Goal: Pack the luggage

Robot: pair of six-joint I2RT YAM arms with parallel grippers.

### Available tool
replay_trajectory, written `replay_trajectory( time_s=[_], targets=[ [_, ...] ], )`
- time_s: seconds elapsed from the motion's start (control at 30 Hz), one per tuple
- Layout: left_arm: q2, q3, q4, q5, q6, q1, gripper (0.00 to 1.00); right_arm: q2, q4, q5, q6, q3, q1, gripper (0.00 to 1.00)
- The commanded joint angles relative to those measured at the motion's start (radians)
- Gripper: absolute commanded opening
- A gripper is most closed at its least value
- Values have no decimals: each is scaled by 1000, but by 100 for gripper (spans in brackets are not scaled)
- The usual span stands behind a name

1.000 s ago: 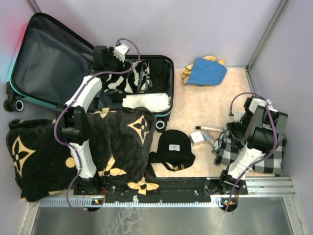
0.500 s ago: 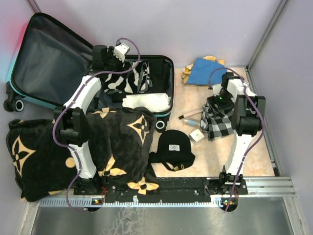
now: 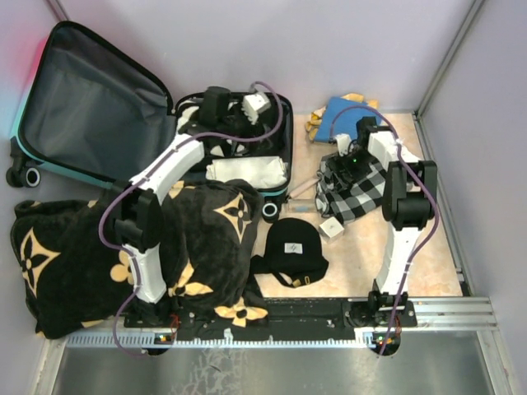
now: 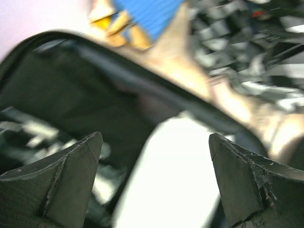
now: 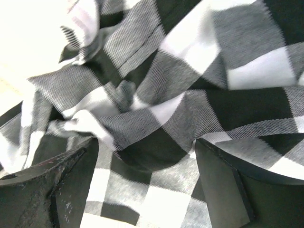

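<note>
The luggage [image 3: 82, 99] lies open in the upper left of the top view, with its grey-lined lid leaning to the left and its base (a white garment [image 3: 247, 171] and some black-and-white pieces lie inside) nearer the middle. The left gripper [image 4: 154, 137] hovers over this base, its jaws spread wide with nothing between them. Right of the middle, the right gripper [image 5: 146, 145] is down on the checked cloth [image 3: 354, 193], its jaws parted and loose folds lying unpinched in the gap, up and right of the black cap [image 3: 294, 247].
</note>
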Motion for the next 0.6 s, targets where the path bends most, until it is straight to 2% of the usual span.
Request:
replay_trajectory(
  time_s=[0.0, 0.17, 0.27, 0.43, 0.57],
  targets=[
    [24, 40, -6, 130, -142, -130, 99, -126, -98, -152, -35, 24, -41, 85],
    [150, 151, 38, 151, -269, -227, 99, -181, -112, -283, 84, 95, -200, 87],
    [237, 238, 85, 131, -356, -256, 99, -231, -50, -259, 142, 45, -257, 88],
    [369, 336, 108, 145, -408, -280, 95, -246, 32, -215, 116, -18, -275, 85],
    [397, 327, 104, 147, -394, -307, 94, -167, 89, -207, 113, -20, -260, 81]
  ],
)
